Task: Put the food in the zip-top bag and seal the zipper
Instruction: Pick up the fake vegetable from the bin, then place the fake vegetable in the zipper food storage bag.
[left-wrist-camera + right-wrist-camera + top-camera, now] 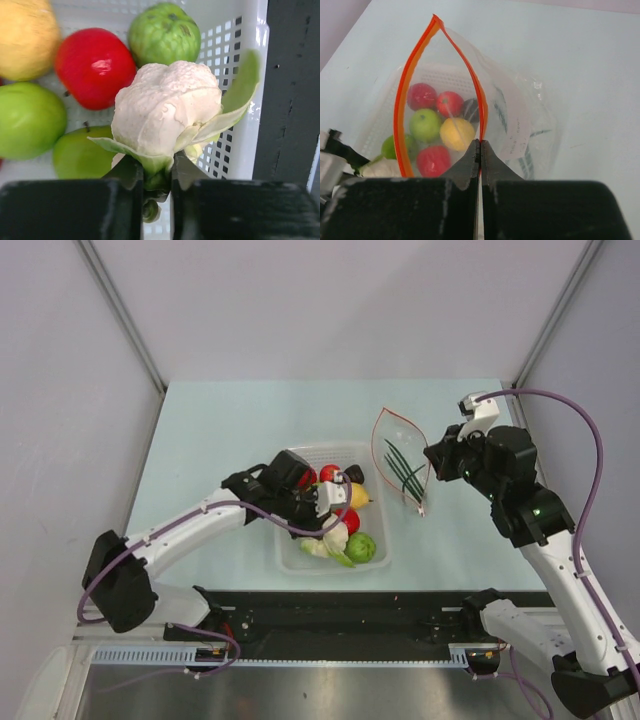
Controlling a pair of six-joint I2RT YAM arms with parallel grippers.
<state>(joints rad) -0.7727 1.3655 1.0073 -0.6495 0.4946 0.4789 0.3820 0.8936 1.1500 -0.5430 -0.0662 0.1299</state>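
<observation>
My left gripper (157,167) (333,517) is shut on the green stem end of the pale cauliflower (167,107) (336,539), over the white basket (297,562). Around it lie a red fruit (92,65), a knobbly green fruit (164,34), a lemon (27,37) and green apples (27,120). To the right, the clear zip-top bag (400,455) (517,125) stands with its mouth spread wide. Long green onions (404,470) lie inside it. My right gripper (480,142) (432,456) is shut on the near side of the red-orange zipper (400,110) (378,426).
The basket's perforated wall (240,150) is just right of the cauliflower, with the black base rail (290,100) (360,605) beyond it. The pale table (220,430) stretches back to the grey walls.
</observation>
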